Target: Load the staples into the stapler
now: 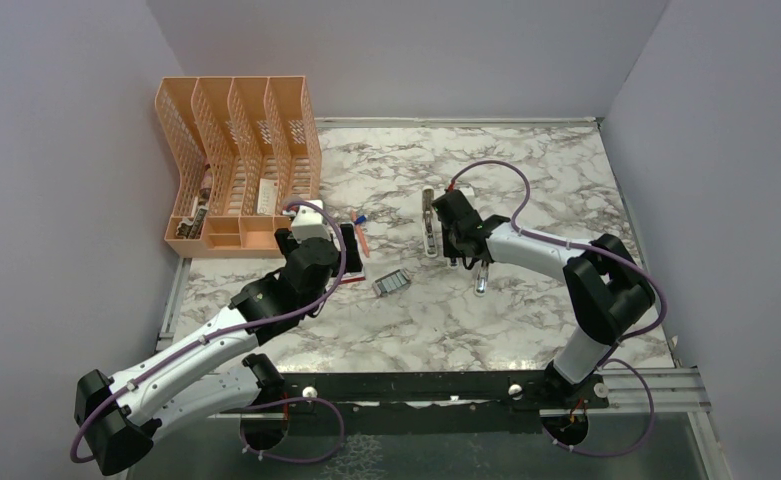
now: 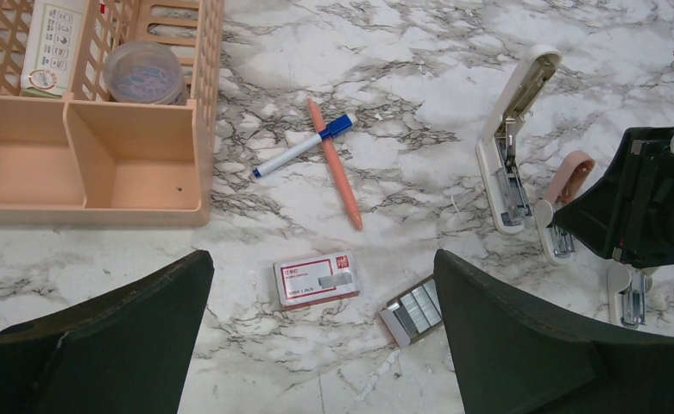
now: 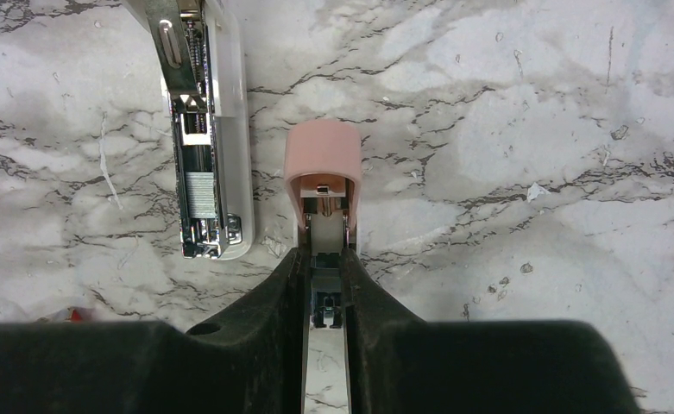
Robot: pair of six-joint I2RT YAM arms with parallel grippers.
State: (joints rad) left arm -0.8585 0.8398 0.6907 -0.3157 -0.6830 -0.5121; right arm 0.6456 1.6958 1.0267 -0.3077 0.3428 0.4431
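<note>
The white stapler [image 1: 429, 228] lies flipped open on the marble table, its silver channel facing up [image 2: 507, 147] [image 3: 202, 129]. The grey staples [image 2: 415, 308] sit in their open tray [image 1: 392, 283], beside the red-and-white box sleeve [image 2: 316, 280]. My left gripper [image 2: 323, 267] is open and empty above the sleeve and tray, with the tray by its right finger [image 2: 532, 345]. My right gripper [image 3: 324, 259] is shut at the open channel of the short pink stapler [image 3: 322, 164], just right of the white stapler. It also shows in the top view [image 1: 456, 240].
An orange pen [image 2: 337, 168] and a blue-capped marker [image 2: 303, 151] lie crossed behind the box. The orange mesh organizer [image 1: 236, 165] stands at the back left. Another small white stapler-like piece [image 1: 481, 278] lies near the right arm.
</note>
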